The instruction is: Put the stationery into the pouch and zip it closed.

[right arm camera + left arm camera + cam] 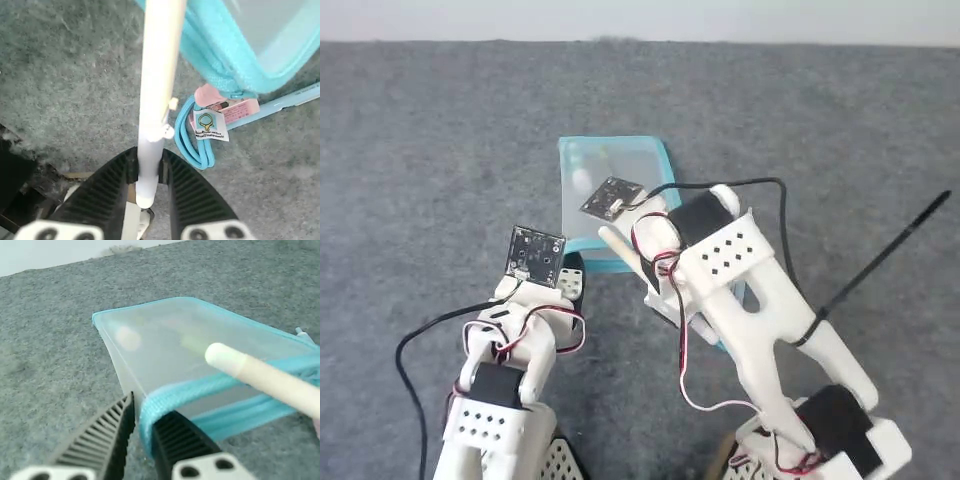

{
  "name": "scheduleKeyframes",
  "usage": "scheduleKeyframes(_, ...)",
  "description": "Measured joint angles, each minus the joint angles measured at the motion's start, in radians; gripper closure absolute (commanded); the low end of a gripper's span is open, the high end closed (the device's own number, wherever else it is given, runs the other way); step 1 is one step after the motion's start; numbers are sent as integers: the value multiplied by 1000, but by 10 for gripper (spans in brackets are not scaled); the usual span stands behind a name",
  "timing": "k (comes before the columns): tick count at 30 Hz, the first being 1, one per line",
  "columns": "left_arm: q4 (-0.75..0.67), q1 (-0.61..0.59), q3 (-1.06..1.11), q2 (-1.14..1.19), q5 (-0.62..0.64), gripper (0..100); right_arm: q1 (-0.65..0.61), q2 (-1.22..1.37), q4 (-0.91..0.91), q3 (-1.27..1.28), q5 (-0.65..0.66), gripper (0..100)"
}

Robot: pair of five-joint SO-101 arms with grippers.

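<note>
Near the middle of the bench (420,150), pouch (615,165) lying flat, blue zip edge pinched in left tool (142,412). Just beside, right tool (149,160) clamped on cream pen (160,75), tip over that edge.

Soft, even daylight; faint shadows.

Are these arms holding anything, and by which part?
The left end effector pinches the pouch by its blue zipper edge; the right end effector clamps the pen near one end.
</note>
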Motion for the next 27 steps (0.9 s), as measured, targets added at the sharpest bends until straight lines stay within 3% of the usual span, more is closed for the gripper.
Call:
scheduleKeyframes(16, 0, 0, 0, 0, 0, 988, 0, -146, 3, 173, 129, 991)
scheduleKeyframes(27, 0, 0, 0, 0, 0, 988, 54, -137, 3, 120, 66, 991)
